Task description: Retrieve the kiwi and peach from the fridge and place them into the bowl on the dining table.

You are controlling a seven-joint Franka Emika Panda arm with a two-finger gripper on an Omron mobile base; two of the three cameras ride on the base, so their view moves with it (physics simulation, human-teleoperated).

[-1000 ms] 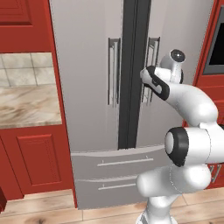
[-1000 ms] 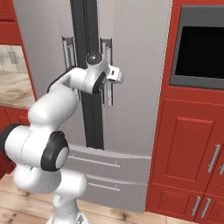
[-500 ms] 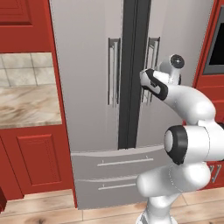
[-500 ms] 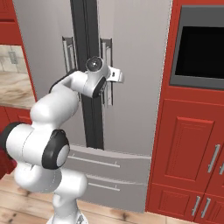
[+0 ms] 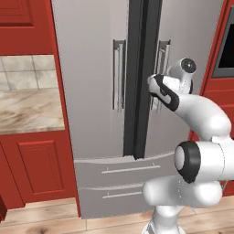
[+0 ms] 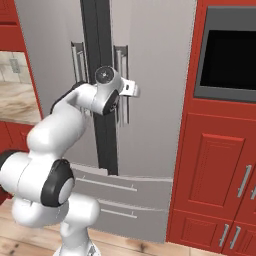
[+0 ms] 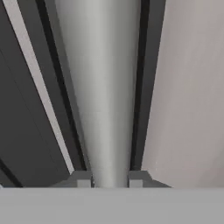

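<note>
We see our gripper [image 7: 106, 178] closed narrow around the right door handle [image 7: 105, 96] of the fridge [image 5: 91, 68], one dark fingertip [image 7: 81, 178] pressed against each side of the bar. In the hand view that handle runs as a pale silver cylinder straight away from the fingertips, its long axis in line with the view's vertical, with a dark gap on either side of it and the flat grey door face beyond. From the base views, the handle stands upright on the right door just beside the dark centre seam [image 5: 139, 77], and the wrist meets it around the middle of its height, with the hand reaching horizontally toward the door. The left door handle [image 5: 119, 73] is a matching vertical bar on the other side of the seam, apart from our hand. The right fridge door is slightly ajar, the left one sits flush and closed, and the two bottom drawers [image 5: 119, 180] below the doors are shut as well. To the left of the fridge lies a marble counter [image 5: 27, 109] on red cabinets [image 5: 39, 167]; to the right of the fridge, a red cabinet column [image 6: 220, 165] holds a dark built-in oven [image 6: 232, 52].
</note>
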